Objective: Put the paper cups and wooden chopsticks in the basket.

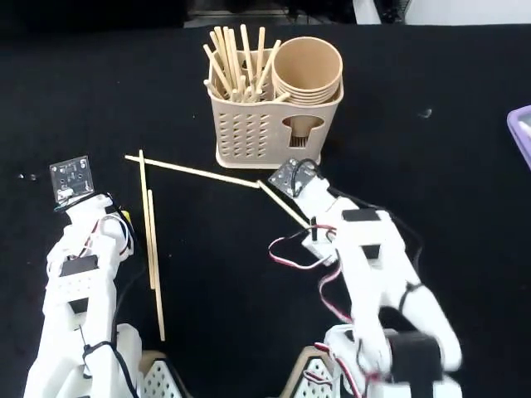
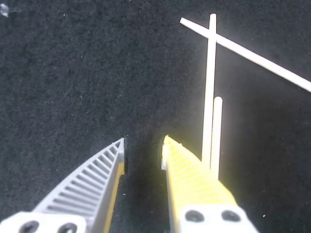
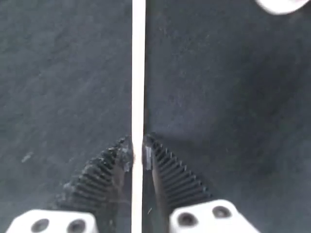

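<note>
The beige basket [image 1: 249,133] stands at the back centre, holding a stack of paper cups [image 1: 308,68] and several wooden chopsticks [image 1: 236,62]. My right gripper [image 3: 137,150] is shut on a loose chopstick [image 3: 138,73], which lies slanted just in front of the basket [image 1: 280,204]. My left gripper [image 2: 144,145] is open over bare black cloth with nothing between its fingers. Two chopsticks [image 2: 210,97] lie side by side right beside its yellow finger [image 2: 194,179], and a third chopstick [image 2: 252,56] crosses the far end of one of them. In the high view these are the parallel pair [image 1: 151,240] and the crossing chopstick [image 1: 191,171].
The table is covered in black cloth [image 1: 431,191]. A purple object [image 1: 521,133] pokes in at the right edge. The left arm [image 1: 79,274] sits at the front left and the right arm [image 1: 373,265] at the front centre-right.
</note>
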